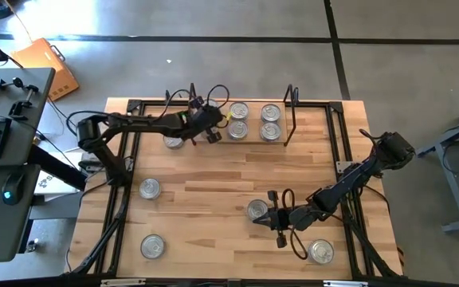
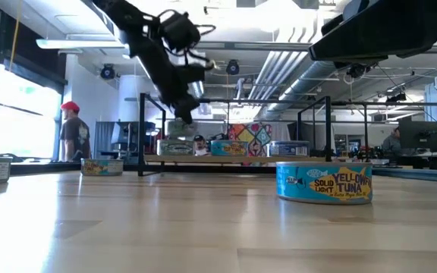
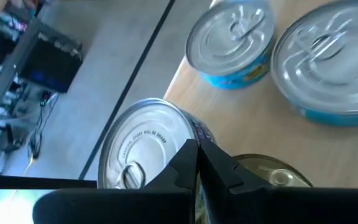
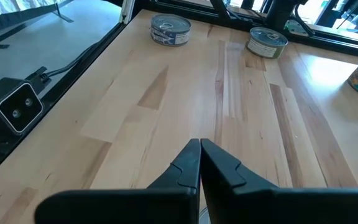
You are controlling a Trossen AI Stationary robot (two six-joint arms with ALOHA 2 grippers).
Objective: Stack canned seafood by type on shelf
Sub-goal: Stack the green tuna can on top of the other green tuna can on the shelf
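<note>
The one label you can read is on the short round blue-sided tin [image 2: 324, 182] nearest the low camera: "SOLID LIGHT YELLOWFIN TUNA"; the smaller print beneath is too small to make out. Your left hand [image 1: 211, 134] hangs at the left end of the low light-wood shelf with black wire-frame uprights [image 1: 291, 118], its fingers [image 3: 199, 169] pressed together and holding nothing, just above a silver-lidded tin [image 3: 143, 151] with another tin close beside it. Your right hand [image 1: 263, 217] is low over the wooden desk [image 1: 205, 191] on the near right, fingers [image 4: 197, 165] likewise together and empty, right beside a silver-lidded tin [image 1: 256, 210]. From above you can count six tins on the shelf in three pairs [image 1: 253, 121], one more [image 1: 174, 142] under the left arm, and four loose on the desk: two on the left [image 1: 151, 189], one by the right hand and one at the near right [image 1: 322, 252].
</note>
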